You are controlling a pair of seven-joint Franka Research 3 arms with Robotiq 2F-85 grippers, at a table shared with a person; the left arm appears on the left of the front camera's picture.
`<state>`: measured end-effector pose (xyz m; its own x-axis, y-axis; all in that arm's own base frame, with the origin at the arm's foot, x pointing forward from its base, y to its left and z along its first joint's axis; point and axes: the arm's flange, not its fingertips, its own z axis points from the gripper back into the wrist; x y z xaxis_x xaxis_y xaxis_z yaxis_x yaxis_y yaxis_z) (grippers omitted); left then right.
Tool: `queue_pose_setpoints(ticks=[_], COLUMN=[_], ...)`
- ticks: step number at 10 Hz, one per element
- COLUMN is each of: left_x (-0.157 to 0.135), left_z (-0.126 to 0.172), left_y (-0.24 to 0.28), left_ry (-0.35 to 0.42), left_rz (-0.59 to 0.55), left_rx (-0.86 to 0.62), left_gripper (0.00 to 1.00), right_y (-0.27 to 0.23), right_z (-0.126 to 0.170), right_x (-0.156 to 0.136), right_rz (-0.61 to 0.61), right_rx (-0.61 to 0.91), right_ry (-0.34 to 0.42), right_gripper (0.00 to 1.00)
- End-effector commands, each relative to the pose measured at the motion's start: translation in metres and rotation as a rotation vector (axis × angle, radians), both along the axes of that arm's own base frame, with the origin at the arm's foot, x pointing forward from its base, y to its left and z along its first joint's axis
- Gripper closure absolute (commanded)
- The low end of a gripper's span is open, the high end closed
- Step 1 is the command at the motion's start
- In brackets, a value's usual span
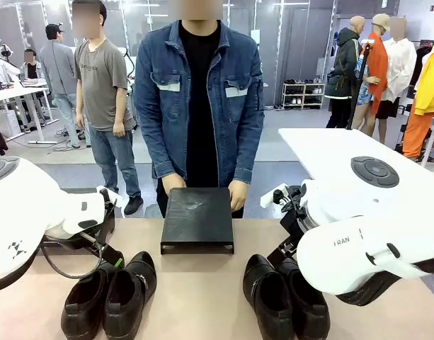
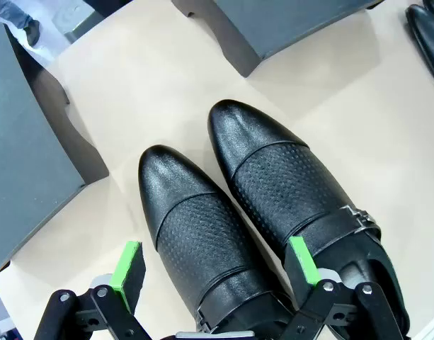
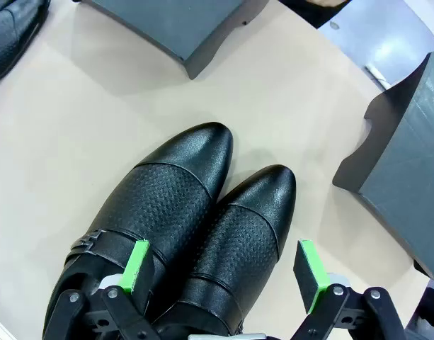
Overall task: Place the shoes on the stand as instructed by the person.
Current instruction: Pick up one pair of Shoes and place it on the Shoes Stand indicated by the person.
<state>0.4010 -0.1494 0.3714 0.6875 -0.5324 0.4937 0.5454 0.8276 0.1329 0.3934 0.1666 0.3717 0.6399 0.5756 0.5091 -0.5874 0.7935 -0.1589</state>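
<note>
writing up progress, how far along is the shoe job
Done: nothing; no shoe is on the stand, which the person holds. In hand: the left claw and right claw hang open, each over its pair. Left: lifting the left pair and right pair from the table onto it.

The bottom edge cuts the heels off the left pair of shoes (image 1: 110, 301) and the right pair (image 1: 273, 301), which the right arm (image 1: 365, 248) partly hides. In the wrist views, the left gripper (image 2: 215, 262) and right gripper (image 3: 224, 269) cover those heels.
</note>
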Motion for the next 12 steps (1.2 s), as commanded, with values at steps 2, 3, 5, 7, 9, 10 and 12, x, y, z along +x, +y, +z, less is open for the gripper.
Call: queue_pose_setpoints(ticks=[2, 3, 5, 7, 9, 10, 12], left_x=[0.0, 0.0, 0.0, 0.0, 0.0, 0.0, 0.002], left_z=[0.0, 0.0, 0.0, 0.0, 0.0, 0.0, 0.018], left_y=[0.0, 0.0, 0.0, 0.0, 0.0, 0.0, 0.004], left_ry=[-0.002, -0.002, -0.002, -0.002, -0.002, -0.002, 0.002], left_rz=[-0.001, -0.001, -0.001, -0.001, -0.001, -0.001, 0.002], left_rx=[-0.001, -0.001, -0.001, -0.001, -0.001, -0.001, -0.006], left_gripper=[0.0, 0.0, 0.0, 0.0, 0.0, 0.0, 0.0], right_y=[0.0, 0.0, 0.0, 0.0, 0.0, 0.0, -0.009], right_z=[0.0, 0.0, 0.0, 0.0, 0.0, 0.0, 0.038], right_x=[0.0, 0.0, 0.0, 0.0, 0.0, 0.0, 0.004], right_rz=[0.0, 0.0, 0.0, 0.0, 0.0, 0.001, 0.022], right_rx=[0.0, 0.0, 0.0, 0.0, 0.0, -0.001, 0.027], right_ry=[0.0, 0.0, 0.0, 0.0, 0.0, -0.001, 0.071], right_gripper=[0.0, 0.0, 0.0, 0.0, 0.0, 0.0, 0.0])
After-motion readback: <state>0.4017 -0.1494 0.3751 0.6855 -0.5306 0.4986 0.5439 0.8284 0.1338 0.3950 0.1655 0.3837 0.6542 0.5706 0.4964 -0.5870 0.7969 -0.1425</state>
